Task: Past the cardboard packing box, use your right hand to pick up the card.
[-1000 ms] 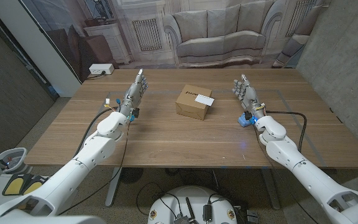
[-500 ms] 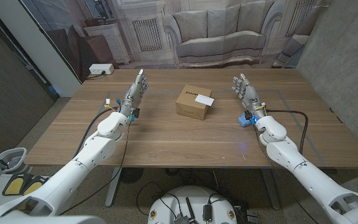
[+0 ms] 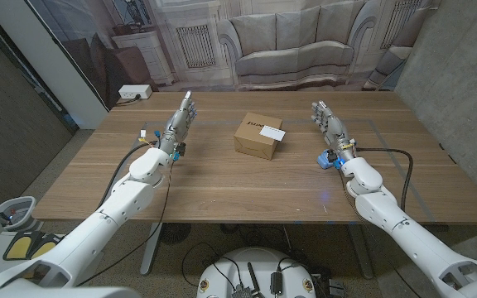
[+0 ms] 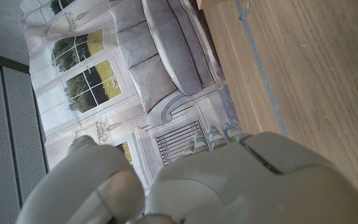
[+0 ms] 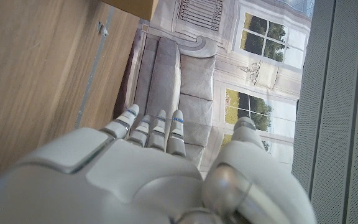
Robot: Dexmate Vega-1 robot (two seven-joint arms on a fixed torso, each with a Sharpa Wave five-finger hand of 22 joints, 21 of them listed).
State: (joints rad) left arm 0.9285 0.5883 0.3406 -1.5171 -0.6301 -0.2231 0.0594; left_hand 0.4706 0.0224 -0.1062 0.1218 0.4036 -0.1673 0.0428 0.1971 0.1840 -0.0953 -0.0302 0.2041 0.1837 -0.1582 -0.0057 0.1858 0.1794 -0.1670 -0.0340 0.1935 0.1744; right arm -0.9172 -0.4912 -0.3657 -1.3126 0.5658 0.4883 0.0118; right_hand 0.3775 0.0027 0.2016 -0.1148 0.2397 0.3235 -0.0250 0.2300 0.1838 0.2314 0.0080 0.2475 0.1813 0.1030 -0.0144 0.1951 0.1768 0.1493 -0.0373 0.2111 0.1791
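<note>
Lying on the cardboard box, card, long axis crosswise.

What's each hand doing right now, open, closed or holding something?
Left hand: open, fingers extended, holding nothing.
Right hand: open, fingers extended, holding nothing; the card lies on the cardboard box.

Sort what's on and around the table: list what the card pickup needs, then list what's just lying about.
For the job:
- card, white, on top of the box at its near right corner
- cardboard box, mid-table
- right hand, open, to the right of the box

Lying about:
- left hand, open, waiting to the left of the box
- white power strip, on the table at its far left corner
</note>
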